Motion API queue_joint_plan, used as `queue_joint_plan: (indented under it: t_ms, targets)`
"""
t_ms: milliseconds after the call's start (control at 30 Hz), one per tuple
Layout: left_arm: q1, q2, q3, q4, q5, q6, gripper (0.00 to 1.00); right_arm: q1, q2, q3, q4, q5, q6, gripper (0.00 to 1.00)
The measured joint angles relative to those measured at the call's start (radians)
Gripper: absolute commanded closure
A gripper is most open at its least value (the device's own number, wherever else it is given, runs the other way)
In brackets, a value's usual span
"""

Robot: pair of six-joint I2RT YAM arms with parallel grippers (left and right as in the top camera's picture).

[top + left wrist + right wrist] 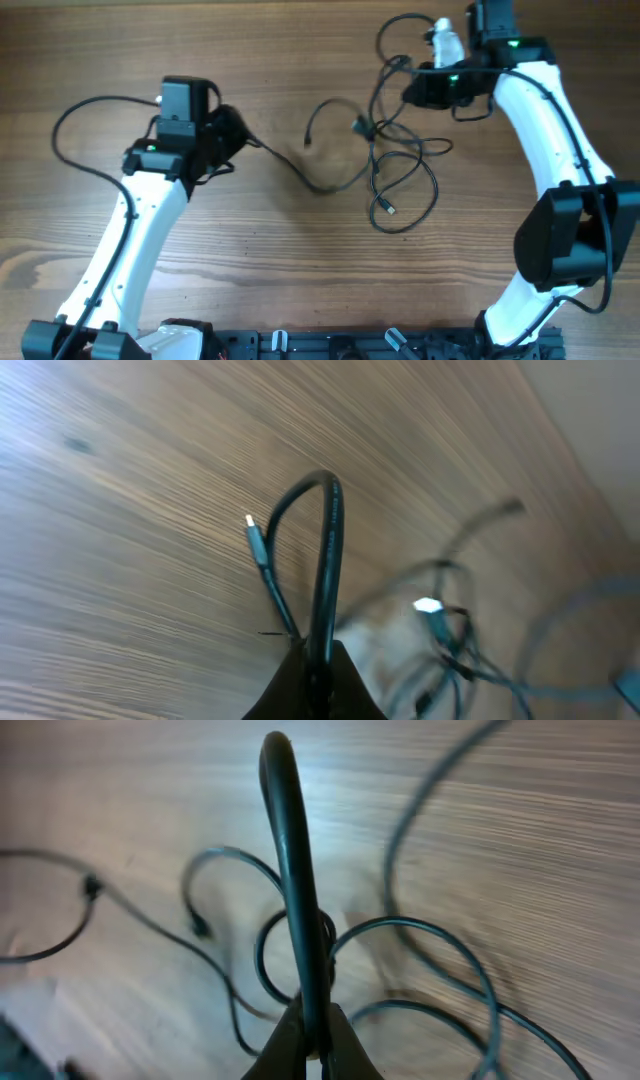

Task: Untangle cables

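Both jaws were clamped on the cables (pixel 385 150): left gripper (pixel 316 678) pinched one bent strand, right gripper (pixel 312 1038) another loop (tangle lay mid-worktop (pixel 250 260), between the arms).

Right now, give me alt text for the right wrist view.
The right claw pinches a black cable that arches upward over the wooden table. More thin cable loops lie blurred on the wood behind it.
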Motion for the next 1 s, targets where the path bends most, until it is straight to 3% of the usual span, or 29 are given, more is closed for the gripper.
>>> queue_joint_plan:
  t_ms: [33,67,100,167,200,233,600,667,833,1000]
  targets:
    - [-0.016,0.000,0.000,0.003,0.012,0.005,0.96,0.016,0.000,0.000,0.000,-0.008,-0.012,0.96]
    - [-0.031,0.000,0.000,0.005,0.023,0.009,0.89,0.024,0.000,0.000,0.000,-0.011,-0.015,0.96]
    - [-0.040,0.000,0.000,0.005,0.028,0.010,0.73,0.028,0.000,0.000,0.001,-0.014,-0.018,0.96]
    - [-0.056,0.000,0.000,0.005,0.041,0.021,0.21,0.029,0.000,0.000,0.008,-0.017,-0.018,0.96]
    - [-0.060,0.000,0.000,0.005,0.046,0.021,0.03,0.028,0.000,0.000,0.012,-0.017,-0.017,0.96]
    - [-0.067,0.000,0.000,0.005,0.048,0.023,0.00,0.025,0.000,0.000,0.020,-0.017,-0.014,0.96]
    - [-0.135,0.000,0.000,0.126,0.076,0.023,0.09,0.023,-0.014,0.002,0.045,-0.063,0.072,0.96]
    - [-0.187,0.000,0.001,0.190,0.085,0.019,0.16,0.025,-0.014,0.002,0.008,-0.120,0.052,0.96]
    - [-0.231,0.060,0.010,0.299,0.085,-0.078,0.33,0.025,-0.017,0.004,-0.031,-0.166,0.019,0.96]
    - [-0.251,0.143,0.010,0.297,0.091,-0.178,0.37,0.025,-0.018,0.004,-0.031,-0.186,0.008,0.96]
